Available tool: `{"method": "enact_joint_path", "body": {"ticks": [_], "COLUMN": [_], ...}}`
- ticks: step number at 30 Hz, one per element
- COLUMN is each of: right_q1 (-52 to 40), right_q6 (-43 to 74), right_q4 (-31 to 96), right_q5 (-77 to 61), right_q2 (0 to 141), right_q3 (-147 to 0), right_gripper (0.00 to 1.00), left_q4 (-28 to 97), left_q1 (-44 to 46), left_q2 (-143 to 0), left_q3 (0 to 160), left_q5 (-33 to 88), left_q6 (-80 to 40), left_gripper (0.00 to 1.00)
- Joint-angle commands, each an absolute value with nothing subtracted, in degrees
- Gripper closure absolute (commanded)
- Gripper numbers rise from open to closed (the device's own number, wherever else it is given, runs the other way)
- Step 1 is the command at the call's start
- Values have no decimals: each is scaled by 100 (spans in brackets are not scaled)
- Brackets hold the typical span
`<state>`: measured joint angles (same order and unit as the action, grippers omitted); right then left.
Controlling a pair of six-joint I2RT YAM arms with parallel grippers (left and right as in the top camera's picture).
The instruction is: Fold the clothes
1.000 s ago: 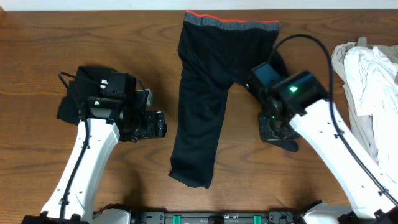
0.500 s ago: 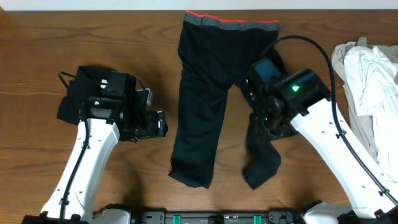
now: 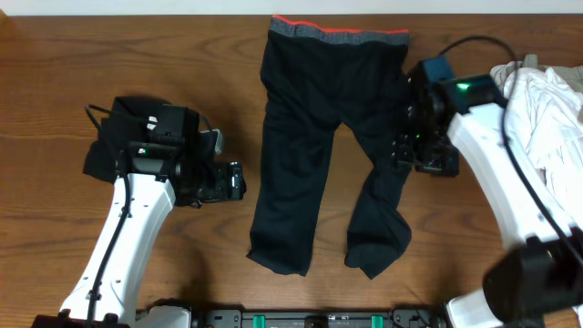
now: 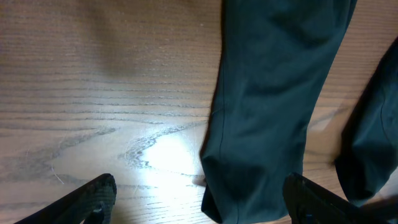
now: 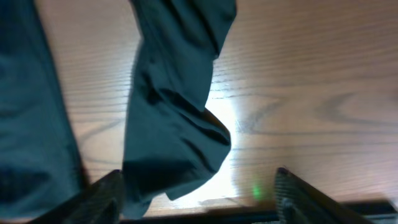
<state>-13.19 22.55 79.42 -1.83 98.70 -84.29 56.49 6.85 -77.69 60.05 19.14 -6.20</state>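
Note:
The clothes, black trousers (image 3: 301,137) with a grey and red waistband (image 3: 337,35), lie flat at the table's middle, both legs pointing to the near edge. The right leg (image 3: 381,228) is creased near its hem. My left gripper (image 3: 239,182) hovers open just left of the left leg; in the left wrist view that leg's hem (image 4: 261,180) lies ahead of the open gripper (image 4: 202,211). My right gripper (image 3: 408,155) is open above the right leg's upper part. The right wrist view shows the rumpled right leg (image 5: 174,130) on the wood beyond my empty gripper (image 5: 199,205).
A small black folded garment with a white tag (image 3: 114,141) lies under my left arm. A heap of white and beige clothes (image 3: 547,109) sits at the right edge. Bare brown wood (image 3: 182,55) surrounds the trousers.
My right gripper opened and let go of the right trouser leg, which now lies stretched toward the near edge. The right arm has moved down and toward the far edge. The left arm stays put.

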Motion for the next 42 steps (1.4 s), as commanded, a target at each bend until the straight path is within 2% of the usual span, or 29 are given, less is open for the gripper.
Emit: {"method": "enact_joint_path", "body": {"ticks": [1,3,5,6,7,8,10,13,14,19,21,23,25,27,28,30,32,36,42], "right_q1": [-1297,-1291,-1264,-1258,-1258,-1260,-1260,-1184,-1131,-864,-792,-755,-757,-784,-814,-915,-1066,-1288,-1527], "right_q6": [2156,2156,2158,2158,2158,2158,2158,2154,2053,1219,969,843,456,259,200,154,259,1302,1459], "right_q4": [7644,7179,6611,6488,6442,6431,6464,6272,6143,5599,5596,5662,5819,6119,6281,6563,6692,6934,7489], "right_q5": [-196,-196,-318,-526,-764,-947,-805,-12,161,-545,-1085,-1680,-2469,-2965,-3037,-3044,-2851,-1544,-928], "right_q2": [10259,10481,10746,10857,10921,10997,11063,11063,11065,11148,11170,11163,11153,11153,11153,11153,11155,11157,11157], "right_q3": [-8250,-8145,-8082,-8082,-8082,-8082,-8082,-8082,-8082,-8082,-8082,-8082,-8082,-8082,-8082,-8082,-8082,-8073,-7863], "right_gripper": [21,25,55,67,71,67,39,20,16,19,24,32,42,45,44,39,39,36,43], "left_q4": [5638,5625,5625,5627,5636,5647,5671,5662,5642,5555,5557,5564,5634,5780,5846,5887,5763,5498,5537], "left_q1": [694,694,694,694,694,694,694,694,694,694,694,698,768,908,991,1170,1326,1461,1455], "left_q2": [-7747,-7747,-7747,-7747,-7747,-7747,-7747,-7747,-7747,-7747,-7747,-7747,-7749,-7749,-7749,-7749,-7749,-7749,-7749], "left_q3": [6012,6012,6012,6012,6012,6012,6012,6012,6012,6012,6012,6012,6010,6010,6010,6010,6010,6010,6010], "left_q5": [1929,1927,1929,1933,1955,1990,2036,2036,2036,2040,2102,2316,2624,2729,2724,2720,2657,2635,2633], "left_q6": [-611,-611,-613,-613,-615,-613,-615,-615,-615,-613,-613,-615,-613,-615,-613,-611,-613,-657,-657], "left_gripper": [12,12,12,12,12,12,12,12,12,12,12,13,24,35,36,36,36,35,35]}}
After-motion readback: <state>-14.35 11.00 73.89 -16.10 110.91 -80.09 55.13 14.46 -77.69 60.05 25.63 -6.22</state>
